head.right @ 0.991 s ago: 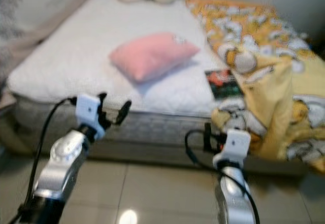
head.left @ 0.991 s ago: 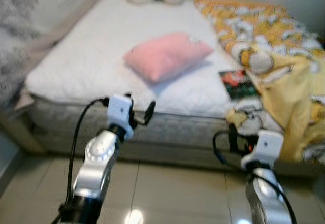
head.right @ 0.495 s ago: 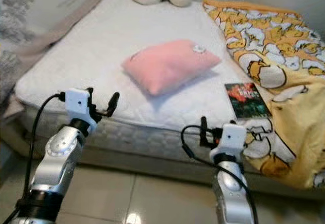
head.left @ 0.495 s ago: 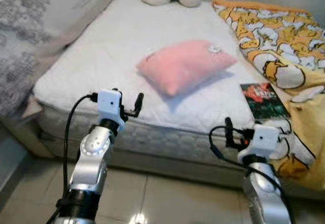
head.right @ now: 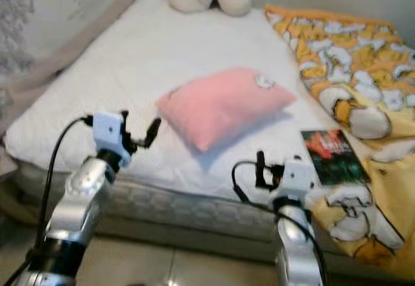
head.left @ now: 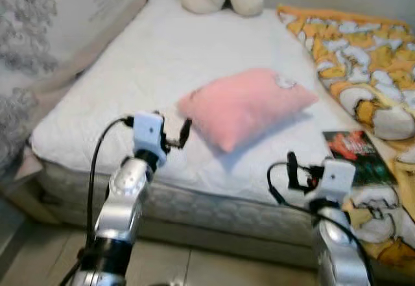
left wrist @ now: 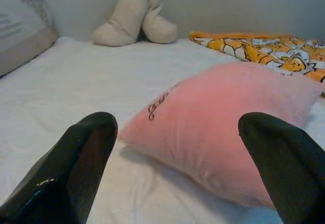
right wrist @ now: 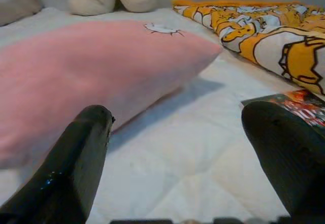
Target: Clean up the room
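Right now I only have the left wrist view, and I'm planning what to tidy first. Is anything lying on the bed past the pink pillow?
Observer: Yes. A book with a dark red-and-green cover lies flat between the pink pillow and the yellow blanket.
Operator: Where is the right claw?
Observer: The right claw is open, above the mattress near its front edge, just beside the book.
Operator: And my left claw?
Observer: The left claw is over the mattress's front edge, short of the pillow.

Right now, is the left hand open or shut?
Open. In the left wrist view the left hand has its two black fingers spread wide, the pink fabric pillow between them, untouched.
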Tool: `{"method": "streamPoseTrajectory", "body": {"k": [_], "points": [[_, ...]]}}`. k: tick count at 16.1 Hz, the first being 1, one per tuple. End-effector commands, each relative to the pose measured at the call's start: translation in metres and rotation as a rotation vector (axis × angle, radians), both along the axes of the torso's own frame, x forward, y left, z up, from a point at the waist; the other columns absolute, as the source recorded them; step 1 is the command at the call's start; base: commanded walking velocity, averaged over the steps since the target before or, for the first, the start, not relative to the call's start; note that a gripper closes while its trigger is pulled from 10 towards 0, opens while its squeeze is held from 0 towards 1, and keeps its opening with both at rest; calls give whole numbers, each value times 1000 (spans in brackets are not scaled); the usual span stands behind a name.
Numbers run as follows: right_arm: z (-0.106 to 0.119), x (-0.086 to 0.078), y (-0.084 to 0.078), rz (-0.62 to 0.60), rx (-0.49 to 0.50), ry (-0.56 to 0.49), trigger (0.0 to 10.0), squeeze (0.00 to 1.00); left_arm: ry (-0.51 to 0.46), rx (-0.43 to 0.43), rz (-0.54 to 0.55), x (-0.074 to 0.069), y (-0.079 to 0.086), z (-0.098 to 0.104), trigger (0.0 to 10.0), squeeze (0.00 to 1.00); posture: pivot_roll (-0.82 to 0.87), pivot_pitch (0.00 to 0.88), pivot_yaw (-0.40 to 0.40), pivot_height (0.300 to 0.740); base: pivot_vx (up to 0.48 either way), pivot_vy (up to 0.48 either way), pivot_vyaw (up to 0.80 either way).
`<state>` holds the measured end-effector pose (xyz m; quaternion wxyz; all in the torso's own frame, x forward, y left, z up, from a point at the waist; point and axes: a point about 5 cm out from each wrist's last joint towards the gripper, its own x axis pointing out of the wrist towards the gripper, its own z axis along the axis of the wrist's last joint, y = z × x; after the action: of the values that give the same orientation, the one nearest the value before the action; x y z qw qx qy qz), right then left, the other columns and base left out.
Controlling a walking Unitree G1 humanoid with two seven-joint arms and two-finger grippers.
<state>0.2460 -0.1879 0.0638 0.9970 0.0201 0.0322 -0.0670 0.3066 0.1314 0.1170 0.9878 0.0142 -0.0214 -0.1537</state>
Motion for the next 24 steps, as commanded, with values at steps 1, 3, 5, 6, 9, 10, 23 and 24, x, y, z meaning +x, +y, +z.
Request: {"method": "streamPoseTrajectory", "body": {"k": [1, 3, 5, 6, 9, 10, 23, 24], "points": [[1, -1, -9, -29, -13, -6, 10000, 173, -19, 4, -54, 0, -14, 4, 10000, 1000, -28, 0, -26, 740, 480, 0, 0], [1, 0, -9, -30, -12, -6, 10000, 176, -18, 39, -78, -1, -17, 2, 10000, 1000, -29, 0, -24, 740, 416, 0, 0], [2, 0, -10, -33, -12, -10, 10000, 176, -18, 58, -60, -1, -18, 1, 10000, 0, -30, 0, -25, 740, 0, 0, 0], [5, -1, -10, -32, -16, -20, 10000, 176, -11, 46, -43, 0, -17, 0, 10000, 0, -30, 0, -26, 740, 0, 0, 0], [9, -1, -10, -27, -30, -36, 10000, 173, 24, 28, 13, 8, -12, -2, 10000, 0, -34, 0, -23, 740, 0, 0, 0], [9, -1, -10, -31, -29, -38, 10000, 176, 27, 41, 22, 13, -11, -1, 10000, 0, -34, 0, -22, 740, 0, 0, 0], [12, -7, -10, -51, -28, -51, 10000, 176, -88, 68, -73, 22, -25, 21, 10000, 0, -37, 0, -24, 740, 332, 0, 0], [11, -14, -12, -52, -28, -46, 10000, 180, -104, 136, -63, 30, -21, 25, 10000, 0, -34, 0, -32, 740, 0, 0, 0]]}}
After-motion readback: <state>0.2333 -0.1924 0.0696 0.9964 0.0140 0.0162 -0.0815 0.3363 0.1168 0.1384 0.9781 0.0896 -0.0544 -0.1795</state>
